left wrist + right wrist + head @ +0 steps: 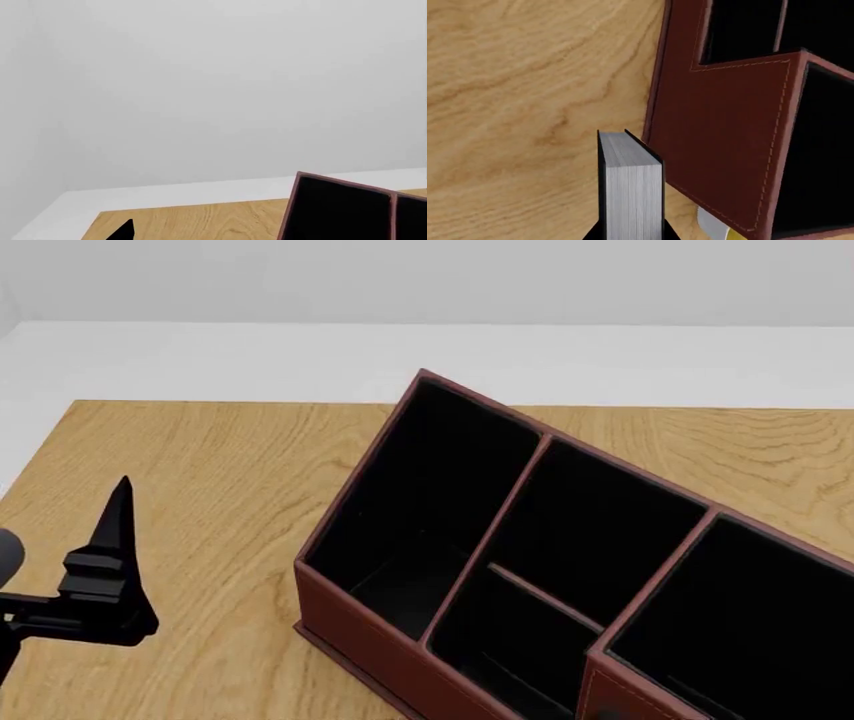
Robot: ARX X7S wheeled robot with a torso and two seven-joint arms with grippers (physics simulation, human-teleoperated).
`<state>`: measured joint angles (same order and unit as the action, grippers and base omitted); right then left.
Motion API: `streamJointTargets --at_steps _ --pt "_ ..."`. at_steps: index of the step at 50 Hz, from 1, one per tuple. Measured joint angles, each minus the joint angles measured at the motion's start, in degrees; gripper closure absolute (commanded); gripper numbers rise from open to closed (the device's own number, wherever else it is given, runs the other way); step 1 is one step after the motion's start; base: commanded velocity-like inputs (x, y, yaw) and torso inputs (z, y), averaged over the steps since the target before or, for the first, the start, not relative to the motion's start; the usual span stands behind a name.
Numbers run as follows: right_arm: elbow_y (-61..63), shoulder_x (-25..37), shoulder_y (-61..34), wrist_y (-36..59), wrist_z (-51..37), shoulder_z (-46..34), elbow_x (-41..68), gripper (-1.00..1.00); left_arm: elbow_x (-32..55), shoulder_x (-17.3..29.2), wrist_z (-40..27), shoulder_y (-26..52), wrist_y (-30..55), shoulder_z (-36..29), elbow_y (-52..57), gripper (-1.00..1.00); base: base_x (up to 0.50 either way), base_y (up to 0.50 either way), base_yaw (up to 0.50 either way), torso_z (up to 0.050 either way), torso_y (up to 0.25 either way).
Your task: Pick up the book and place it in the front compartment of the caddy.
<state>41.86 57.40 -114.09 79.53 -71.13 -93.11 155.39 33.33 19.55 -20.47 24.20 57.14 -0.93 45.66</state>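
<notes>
i find the book (630, 192) upright in my right gripper (630, 235), clamped across its covers beside the caddy (727, 135) wall; rigid, likely weighty, smooth-sided; left gripper (114, 570) empty.

Light wooden table (214, 470), dark red caddy (387, 640) with 4 compartments standing on it
</notes>
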Motion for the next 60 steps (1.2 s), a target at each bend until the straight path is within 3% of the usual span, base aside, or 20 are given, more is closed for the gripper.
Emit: streamJointTargets --at_steps 34,60 --pt "-14.5 -7.2 -12.9 7.4 7.5 10.0 4.2 1.0 0.3 0.5 -0.2 -1.1 -1.7 -0.8 -0.6 -1.0 0.0 0.0 0.0 0.0 0.001" --pt "-23.0 -10.1 -19.4 9.6 43.5 14.0 -26.2 1.0 0.5 0.8 -0.5 -1.8 -2.9 -1.1 -1.2 -1.0 0.0 0.0 0.0 0.0 0.001"
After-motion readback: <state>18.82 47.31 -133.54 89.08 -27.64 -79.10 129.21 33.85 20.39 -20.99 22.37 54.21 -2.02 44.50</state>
